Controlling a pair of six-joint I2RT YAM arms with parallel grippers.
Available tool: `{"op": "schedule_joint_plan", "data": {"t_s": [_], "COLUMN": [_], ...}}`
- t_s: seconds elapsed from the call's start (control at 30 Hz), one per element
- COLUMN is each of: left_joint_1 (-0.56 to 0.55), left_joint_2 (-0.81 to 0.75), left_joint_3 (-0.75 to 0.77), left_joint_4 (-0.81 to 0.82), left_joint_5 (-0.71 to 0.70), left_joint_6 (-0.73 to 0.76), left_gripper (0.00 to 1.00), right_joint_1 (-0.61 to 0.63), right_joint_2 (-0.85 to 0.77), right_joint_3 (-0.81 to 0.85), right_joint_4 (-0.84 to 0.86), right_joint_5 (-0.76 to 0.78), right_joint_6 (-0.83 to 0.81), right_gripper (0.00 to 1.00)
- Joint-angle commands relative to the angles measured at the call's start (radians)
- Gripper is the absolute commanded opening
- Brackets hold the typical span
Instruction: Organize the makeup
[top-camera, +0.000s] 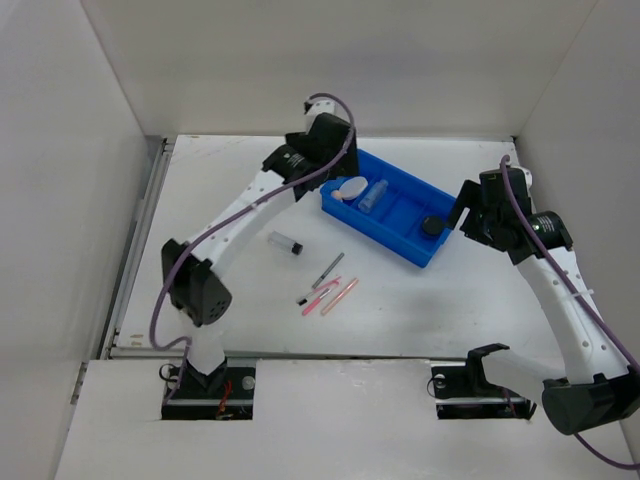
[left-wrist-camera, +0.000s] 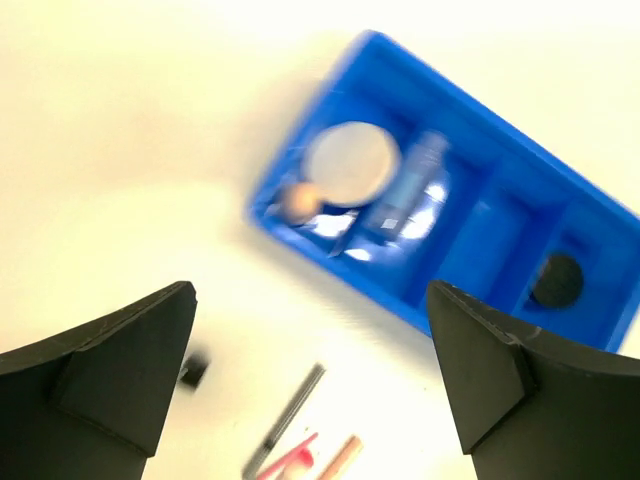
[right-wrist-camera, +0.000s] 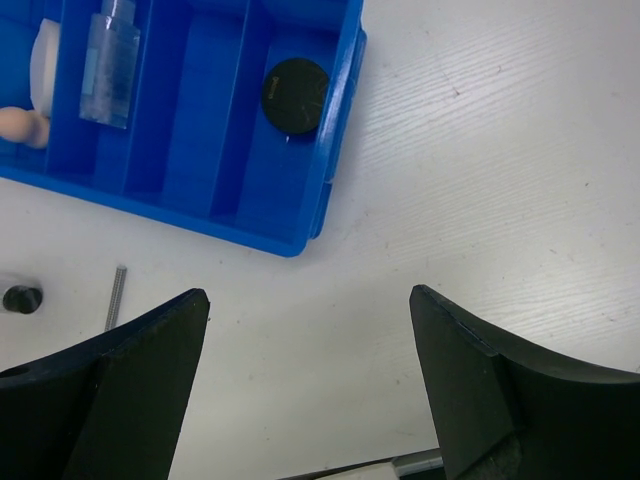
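While both claws are hanging spread: makeup part-sorted

While the left claw (left-wrist-camera: 310, 290) is hovering with its fingers spread wide and gripping nothing, it is sitting above the 10 o'clock end of the blue tray (top-camera: 372, 236). Likewise the right claw (right-wrist-camera: 308, 293) is gaping, empty, just off the tray's 3 o'clock end over bare counter (top-camera: 480, 300).

Inside the tray, the pale sponge (top-camera: 350, 187) is lying in the 10 o'clock compartment. One clear vial (top-camera: 374, 196) is lying in the next, and the round black compact (top-camera: 432, 226) is resting in the 4 o'clock end compartment.

Out on the counter, at 7 o'clock from the tray, the second vial (top-camera: 286, 243), thin dark brush (top-camera: 325, 275) and three pink sticks (top-camera: 320, 297) are lying. The sticks are lying right by the brush's lower tip; I cannot tell whether they touch it.
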Motion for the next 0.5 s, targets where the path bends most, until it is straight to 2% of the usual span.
{"op": "schedule_joint_plan", "data": {"t_s": [0.0, 0.07, 0.1, 0.17, 0.23, 0.33, 0.47], "left_joint_1": [0.011, 0.026, 0.040, 0.095, 0.135, 0.175, 0.184], "left_joint_2": [-0.049, -0.062, -0.042, 0.009, 0.018, -0.026, -0.100], "left_joint_3": [-0.142, -0.176, -0.176, -0.157, -0.215, -0.373, -0.476], "left_joint_4": [-0.170, -0.278, -0.335, -0.485, -0.486, -0.364, -0.279], "left_joint_5": [-0.289, -0.322, -0.313, -0.262, -0.141, -0.032, -0.001], "left_joint_6": [-0.248, -0.332, -0.463, -0.591, -0.656, -0.708, -0.746], "left_gripper": [1.00, 1.00, 1.00, 1.00, 1.00, 0.96, 0.94], "right_joint_1": [-0.003, -0.003, -0.003, -0.003, -0.003, -0.003, -0.003], "right_joint_2": [-0.030, -0.030, -0.030, -0.039, -0.051, -0.062, -0.073], "right_joint_3": [0.021, 0.012, 0.012, 0.012, 0.012, 0.012, 0.003], "right_joint_4": [0.041, 0.050, 0.050, 0.050, 0.050, 0.050, 0.039], "right_joint_5": [-0.039, -0.053, -0.064, -0.073, -0.082, -0.082, -0.082], "right_joint_6": [-0.001, -0.001, -0.001, -0.001, -0.001, -0.010, -0.019], "right_gripper": [0.88, 0.88, 0.88, 0.88, 0.88, 0.88, 0.88]}}
